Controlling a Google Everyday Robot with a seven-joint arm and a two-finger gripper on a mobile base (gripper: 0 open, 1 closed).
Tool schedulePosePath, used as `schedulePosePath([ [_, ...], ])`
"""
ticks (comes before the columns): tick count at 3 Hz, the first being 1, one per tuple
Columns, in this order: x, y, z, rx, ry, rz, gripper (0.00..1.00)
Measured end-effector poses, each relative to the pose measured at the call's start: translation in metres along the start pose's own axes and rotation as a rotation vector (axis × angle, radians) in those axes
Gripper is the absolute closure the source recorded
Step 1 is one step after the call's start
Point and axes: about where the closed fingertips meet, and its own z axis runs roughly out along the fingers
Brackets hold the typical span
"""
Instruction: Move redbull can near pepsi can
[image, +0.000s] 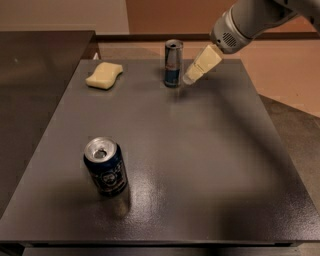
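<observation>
The redbull can (173, 63), slim, blue and silver, stands upright at the far middle of the dark table (200, 165). The pepsi can (105, 167), stout and dark navy with a silver top, stands upright near the front left. My gripper (190, 77) comes in from the upper right, its pale fingers pointing down-left, just right of the redbull can and a little above the table. It holds nothing that I can see.
A yellow sponge (104, 75) lies at the far left of the table. A dark counter (40, 75) adjoins the table's left side. The floor drops away past the right edge.
</observation>
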Motion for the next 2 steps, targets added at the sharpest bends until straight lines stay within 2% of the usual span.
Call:
schedulePosePath([
  [2,-0.042,-0.02,0.05,-0.04,-0.064,0.079,0.0],
])
